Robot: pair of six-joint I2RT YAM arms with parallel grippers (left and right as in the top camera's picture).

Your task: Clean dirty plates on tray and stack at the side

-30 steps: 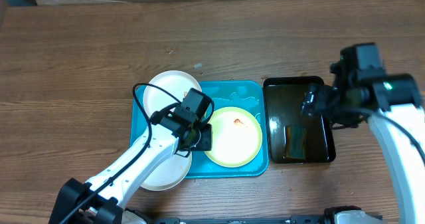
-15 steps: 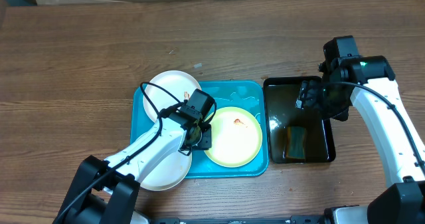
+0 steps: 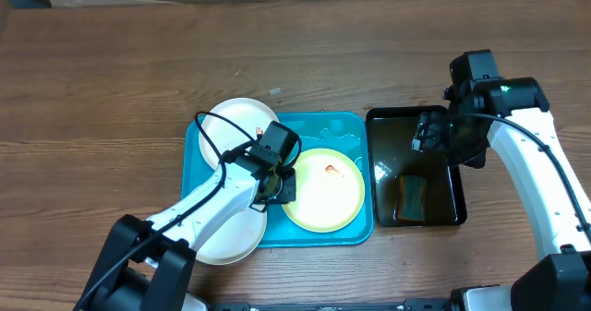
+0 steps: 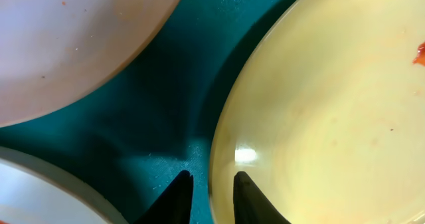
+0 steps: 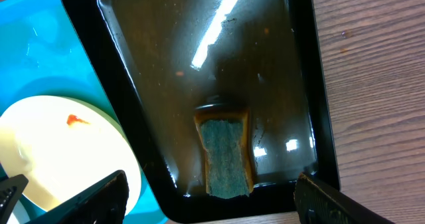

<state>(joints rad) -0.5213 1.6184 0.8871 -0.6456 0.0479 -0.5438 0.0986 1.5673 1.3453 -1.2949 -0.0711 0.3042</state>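
On the turquoise tray (image 3: 314, 126) lies a pale yellow-green plate (image 3: 323, 193) with a small orange-red smear (image 3: 331, 169). Two white plates overlap the tray's left side, one at the back (image 3: 235, 125) and one at the front (image 3: 229, 235). My left gripper (image 3: 280, 187) is down at the yellow-green plate's left rim (image 4: 216, 151). Its jaws (image 4: 213, 174) straddle that rim, narrow but open, one finger over the plate and one over the tray. My right gripper (image 5: 211, 176) hangs wide open above the black tray, holding nothing.
A narrow glossy black tray (image 3: 452, 117) with wet liquid stands right of the turquoise tray. A green-and-yellow sponge (image 5: 224, 154) lies in its front half. Bare wooden tabletop (image 3: 111, 89) surrounds both trays.
My left jaws have narrowed around the yellow-green plate's rim. The right arm shifted back and left a second ago and has held still since.
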